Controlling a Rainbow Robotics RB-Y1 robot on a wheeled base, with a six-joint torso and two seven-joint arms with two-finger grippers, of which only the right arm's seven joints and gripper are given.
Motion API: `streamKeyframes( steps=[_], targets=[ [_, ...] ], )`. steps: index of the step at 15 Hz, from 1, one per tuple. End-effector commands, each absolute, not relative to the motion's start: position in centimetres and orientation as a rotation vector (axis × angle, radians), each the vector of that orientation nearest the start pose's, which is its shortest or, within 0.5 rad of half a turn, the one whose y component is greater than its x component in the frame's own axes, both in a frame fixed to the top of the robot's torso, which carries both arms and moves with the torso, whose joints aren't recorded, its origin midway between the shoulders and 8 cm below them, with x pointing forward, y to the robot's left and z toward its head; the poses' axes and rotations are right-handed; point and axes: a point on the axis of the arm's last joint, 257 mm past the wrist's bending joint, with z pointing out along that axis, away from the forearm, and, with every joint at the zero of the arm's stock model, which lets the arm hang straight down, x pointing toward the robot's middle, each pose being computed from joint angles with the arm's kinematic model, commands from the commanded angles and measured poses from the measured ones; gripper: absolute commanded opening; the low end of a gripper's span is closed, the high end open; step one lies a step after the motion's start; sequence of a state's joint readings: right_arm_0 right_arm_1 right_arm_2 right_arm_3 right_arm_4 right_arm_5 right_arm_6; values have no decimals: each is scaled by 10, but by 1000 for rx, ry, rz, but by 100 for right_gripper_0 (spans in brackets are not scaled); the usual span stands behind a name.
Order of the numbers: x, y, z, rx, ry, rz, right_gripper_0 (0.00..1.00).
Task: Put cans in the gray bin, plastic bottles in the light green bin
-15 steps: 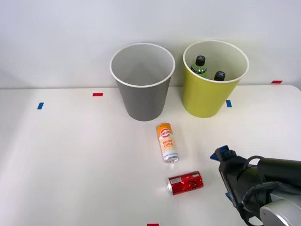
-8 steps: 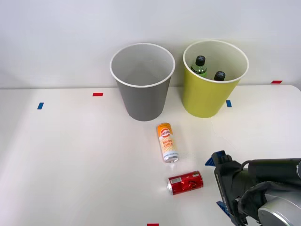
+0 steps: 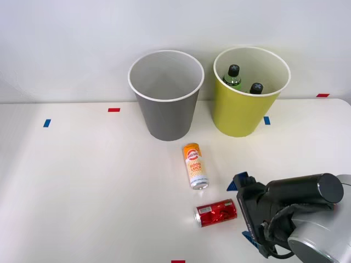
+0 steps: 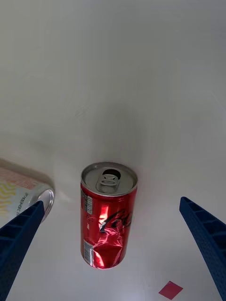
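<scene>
Blue ribbed fingers (image 4: 21,235) of the right gripper (image 3: 244,211) are spread wide, holding nothing, just beside the red can (image 3: 215,212) that lies on its side near the front edge of the tabletop (image 3: 82,192). The orange can (image 3: 195,166) lies a little further back. Toward the back edge stand the gray bin (image 3: 165,96) and the green bin (image 3: 247,93), with two bottles (image 3: 232,76) inside the green one.
</scene>
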State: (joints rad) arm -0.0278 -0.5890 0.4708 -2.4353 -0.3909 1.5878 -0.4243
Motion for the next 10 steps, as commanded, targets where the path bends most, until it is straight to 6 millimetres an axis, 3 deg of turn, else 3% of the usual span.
streamKeyframes(
  steps=[1,4,10],
  targets=[
    [314,-136,-280,1471,2382,609,100],
    [320,-118,-297,1478,2414,627,100],
    [321,-95,-293,1519,2417,698,100]
  ],
)
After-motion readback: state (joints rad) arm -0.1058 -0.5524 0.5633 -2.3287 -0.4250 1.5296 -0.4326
